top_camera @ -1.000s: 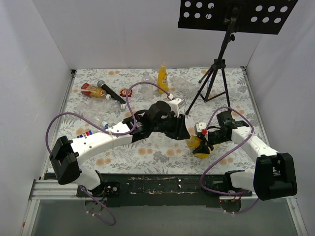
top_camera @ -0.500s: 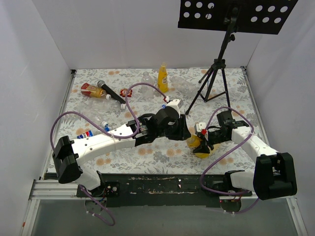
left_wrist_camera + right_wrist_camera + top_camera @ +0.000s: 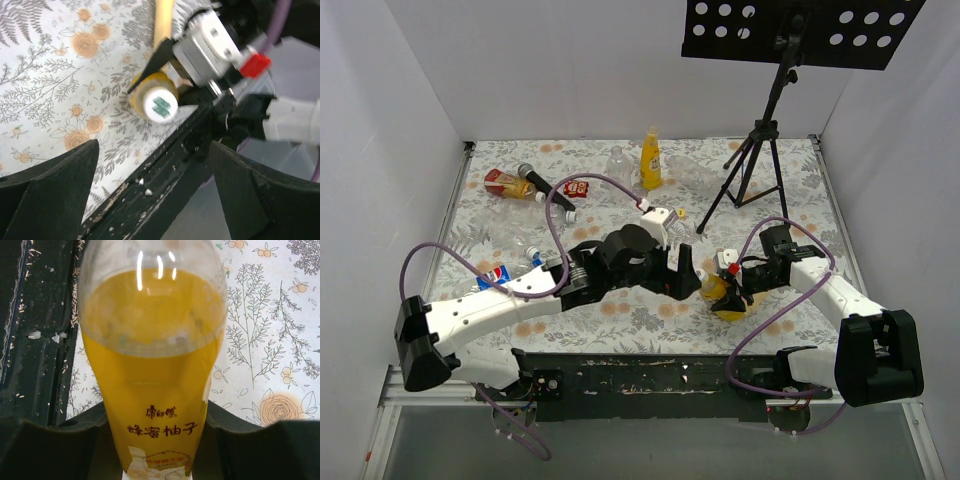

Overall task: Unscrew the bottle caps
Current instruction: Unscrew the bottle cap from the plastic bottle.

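An orange-yellow bottle (image 3: 152, 380) with a yellow label is clamped between the fingers of my right gripper (image 3: 155, 440). It hangs near the table's front edge in the top view (image 3: 725, 298). Its white cap with a green mark (image 3: 161, 106) faces my left wrist camera, and my right gripper (image 3: 210, 50) shows behind it. My left gripper (image 3: 154, 150) is open wide and empty. Its black fingers (image 3: 55, 185) stand apart from the cap, a little short of it. From above, my left gripper (image 3: 685, 272) sits just left of the bottle.
An upright orange bottle (image 3: 650, 160), clear bottles (image 3: 695, 175), a red-labelled bottle (image 3: 505, 183) and a black microphone (image 3: 542, 185) lie at the back. A tripod music stand (image 3: 752, 165) stands at the back right. The black front rail (image 3: 640, 375) is close below the held bottle.
My left arm has drawn back toward the front left, and its wrist has turned. The right arm and the bottle have not moved.
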Controlling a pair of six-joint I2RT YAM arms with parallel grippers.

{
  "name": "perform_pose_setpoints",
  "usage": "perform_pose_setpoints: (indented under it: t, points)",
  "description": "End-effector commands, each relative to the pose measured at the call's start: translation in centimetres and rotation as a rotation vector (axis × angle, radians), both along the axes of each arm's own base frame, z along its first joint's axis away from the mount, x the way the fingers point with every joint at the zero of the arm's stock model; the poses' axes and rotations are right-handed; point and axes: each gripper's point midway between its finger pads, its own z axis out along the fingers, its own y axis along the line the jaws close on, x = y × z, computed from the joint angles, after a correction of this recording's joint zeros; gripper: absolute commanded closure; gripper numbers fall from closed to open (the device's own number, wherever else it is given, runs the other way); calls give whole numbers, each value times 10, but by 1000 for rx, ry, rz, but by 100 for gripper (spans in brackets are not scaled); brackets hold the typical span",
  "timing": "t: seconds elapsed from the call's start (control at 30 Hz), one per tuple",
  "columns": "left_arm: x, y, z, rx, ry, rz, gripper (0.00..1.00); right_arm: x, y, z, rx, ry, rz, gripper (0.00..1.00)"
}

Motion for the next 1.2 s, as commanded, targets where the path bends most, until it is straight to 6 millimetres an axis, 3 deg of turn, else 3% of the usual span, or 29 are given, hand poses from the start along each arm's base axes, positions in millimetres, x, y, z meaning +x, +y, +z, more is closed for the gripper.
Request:
perform_pose_setpoints:
  t: [0.0, 0.1, 0.23, 0.43, 0.7, 0.87, 1.17]
  points:
    - [-32, 12, 31, -21, -327, -368, 4, 6, 10, 19, 77, -38, 24, 99]
    - [-32, 21, 39, -13, -537, -451, 2, 5, 10, 19, 78, -36, 26, 99]
    - [-28, 28, 36, 46, -792, -554, 2, 4, 10, 21, 82, -39, 28, 99]
    - [-33, 16, 34, 51, -1013, -719, 2, 3, 10, 21, 87, -41, 37, 99]
    - [-6, -1, 33, -36, -966, -813, 2, 2, 11, 24, 94, -49, 40, 99]
    - [-2, -12, 25, -51, -914, -868, 2, 2, 11, 25, 97, -49, 43, 99]
    - [-4, -35, 8, -70, -779, -975, 26, 2, 11, 26, 99, -53, 45, 99]
